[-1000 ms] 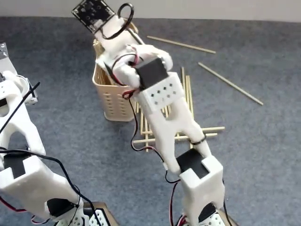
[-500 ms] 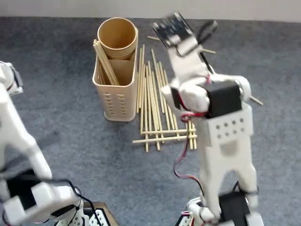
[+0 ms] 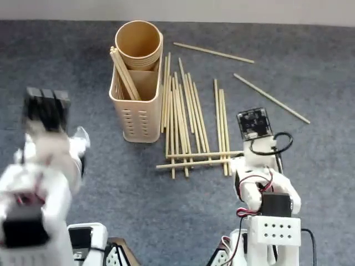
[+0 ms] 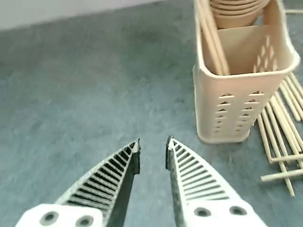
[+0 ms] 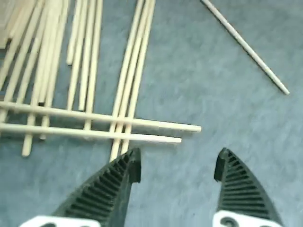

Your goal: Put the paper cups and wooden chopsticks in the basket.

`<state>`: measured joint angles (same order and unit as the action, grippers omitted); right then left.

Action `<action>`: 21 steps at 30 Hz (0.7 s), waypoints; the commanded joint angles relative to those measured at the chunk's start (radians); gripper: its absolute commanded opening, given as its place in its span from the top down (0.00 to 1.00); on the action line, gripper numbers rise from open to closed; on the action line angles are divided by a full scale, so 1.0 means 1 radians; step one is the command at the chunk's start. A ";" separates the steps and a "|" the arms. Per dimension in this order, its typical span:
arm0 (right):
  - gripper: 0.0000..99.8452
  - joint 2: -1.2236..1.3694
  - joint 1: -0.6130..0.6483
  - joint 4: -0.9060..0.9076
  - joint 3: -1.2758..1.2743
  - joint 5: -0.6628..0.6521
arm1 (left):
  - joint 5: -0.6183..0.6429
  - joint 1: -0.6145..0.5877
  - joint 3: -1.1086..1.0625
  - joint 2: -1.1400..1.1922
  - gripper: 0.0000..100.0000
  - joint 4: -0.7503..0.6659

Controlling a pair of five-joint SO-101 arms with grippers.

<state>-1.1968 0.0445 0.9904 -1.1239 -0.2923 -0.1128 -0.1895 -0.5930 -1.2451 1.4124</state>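
Observation:
A cream slotted basket (image 3: 135,111) stands upright on the grey carpet, with stacked paper cups (image 3: 138,41) and a few chopsticks (image 3: 124,73) leaning inside it. Many wooden chopsticks (image 3: 186,119) lie on the carpet right of the basket, two of them crosswise (image 5: 94,125). My left gripper (image 4: 152,144) hovers over bare carpet a short way from the basket (image 4: 236,104), slightly open and holding nothing. My right gripper (image 5: 179,161) is partly open above the carpet, just short of the crosswise pair's ends. The right arm (image 3: 259,149) sits at the pile's near right.
Two stray chopsticks lie apart at the back right, one (image 3: 213,52) behind the pile and one (image 3: 272,98) slanting further right, which is also in the right wrist view (image 5: 244,45). The left arm (image 3: 47,133) stands left of the basket. Grey carpet lies around the basket and pile.
The right arm has swung away from over the basket and drawn back to the near right. The left arm has shifted in from the left edge and shows blurred.

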 commanded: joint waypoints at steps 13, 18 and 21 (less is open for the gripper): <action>0.75 0.526 0.131 -0.269 0.302 0.081 | 0.181 -0.214 -0.812 -0.536 0.89 -0.413; 0.75 0.966 0.140 -0.272 0.552 0.150 | 0.193 -0.213 -0.860 -0.565 0.89 -0.417; 0.75 1.178 0.140 -0.282 0.697 0.164 | 0.193 -0.209 -0.911 -0.567 0.89 -0.489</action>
<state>-0.2102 0.1780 0.7281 -0.5854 -0.1481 0.0637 -0.3951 -1.4799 -1.8052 0.9797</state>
